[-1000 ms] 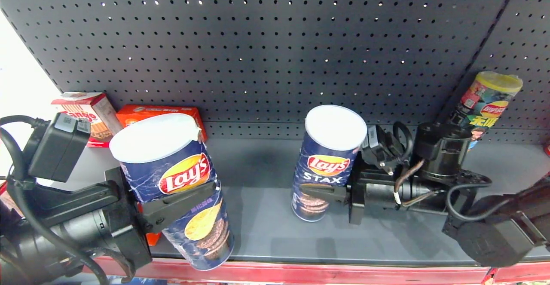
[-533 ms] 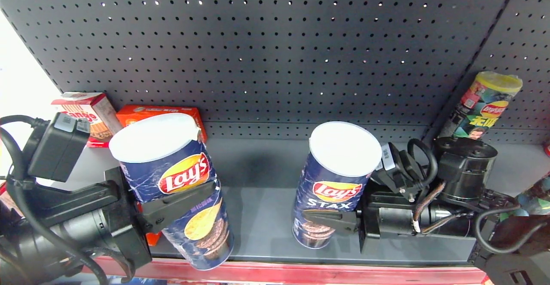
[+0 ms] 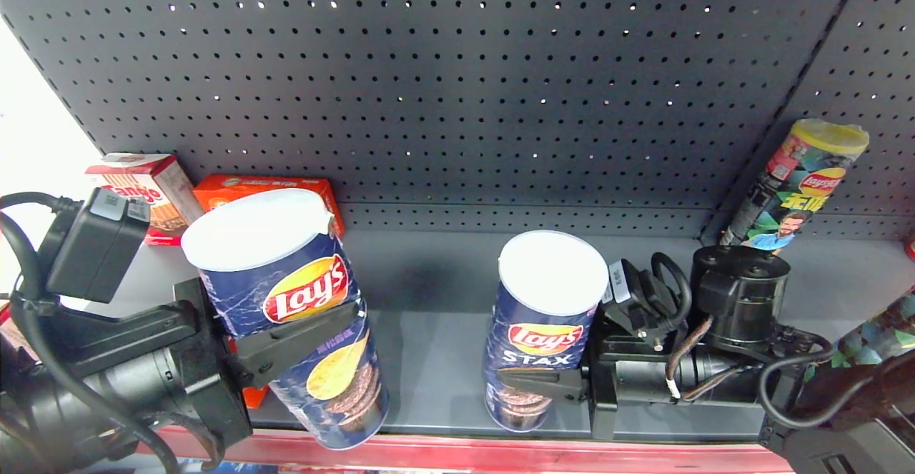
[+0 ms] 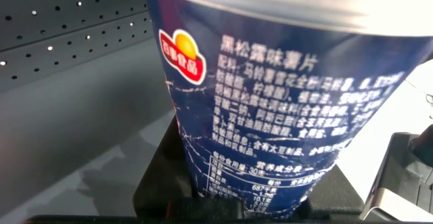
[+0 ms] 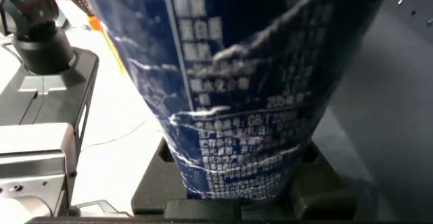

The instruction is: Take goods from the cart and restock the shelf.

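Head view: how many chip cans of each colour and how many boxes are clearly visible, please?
Blue chip cans: 2 (left can, right can)
Yellow-lidded chip can: 1
Boxes: 2 (white-red box, orange box)
Total: 5

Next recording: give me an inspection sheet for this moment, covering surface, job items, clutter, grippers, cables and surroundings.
Surface: grey shelf board with a red front lip; the middle is bare.
Job's things: left can, blue with a white lid, held tilted with its base at the front lip. The matching right can is upright near the front; I cannot tell whether it touches the board.
Clutter: orange box and red-and-white box at back left; yellow-lidded can leaning at back right.
Grippers: left gripper shut on left can; right gripper shut on right can.
Cables: black cable at the left wrist; looped cable at the right wrist.
Surroundings: dark pegboard panel behind.
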Robot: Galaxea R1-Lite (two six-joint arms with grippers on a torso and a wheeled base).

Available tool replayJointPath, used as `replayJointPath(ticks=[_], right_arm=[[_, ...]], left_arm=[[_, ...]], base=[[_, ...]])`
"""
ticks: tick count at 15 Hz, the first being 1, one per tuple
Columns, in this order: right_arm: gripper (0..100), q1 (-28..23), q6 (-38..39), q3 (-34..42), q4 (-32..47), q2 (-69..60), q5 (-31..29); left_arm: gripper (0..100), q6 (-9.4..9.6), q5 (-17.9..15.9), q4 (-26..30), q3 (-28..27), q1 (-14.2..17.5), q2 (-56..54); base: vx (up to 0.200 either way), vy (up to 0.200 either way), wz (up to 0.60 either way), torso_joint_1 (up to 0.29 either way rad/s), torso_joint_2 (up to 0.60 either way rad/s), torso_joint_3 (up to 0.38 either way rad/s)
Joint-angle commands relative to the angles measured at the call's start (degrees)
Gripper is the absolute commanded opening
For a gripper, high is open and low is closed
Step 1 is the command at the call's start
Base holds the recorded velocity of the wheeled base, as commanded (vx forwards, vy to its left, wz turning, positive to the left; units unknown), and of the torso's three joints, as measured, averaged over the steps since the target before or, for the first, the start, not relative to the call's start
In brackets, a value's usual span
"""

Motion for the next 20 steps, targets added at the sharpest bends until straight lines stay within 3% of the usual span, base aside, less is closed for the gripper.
replayJointPath(ticks=[1,3,4,20], right_arm=[[0,0.02,-0.03,0.34,-0.06,1.01,0.03],[0,0.11,-0.12,0.78,0.03,1.09,-0.15],[100,0.02,-0.12,0.87,0.12,1.09,-0.32],[100,-0.42,-0.38,5.09,-0.06,-2.16,-2.61]], left_arm=[[0,-0.02,-0.01,-0.03,0.0,0.0,0.08],[0,-0.02,-0.01,-0.03,0.0,0.0,0.08],[0,-0.02,-0.01,-0.03,0.0,-0.09,0.08],[0,0.07,-0.19,-0.12,0.7,-0.18,-0.18]], base=[[0.0,0.0,0.0,0.0,0.0,0.0],[0.0,0.0,0.0,0.0,0.0,0.0],[0.0,0.0,0.0,0.0,0.0,0.0],[0.0,0.0,0.0,0.0,0.0,0.0]])
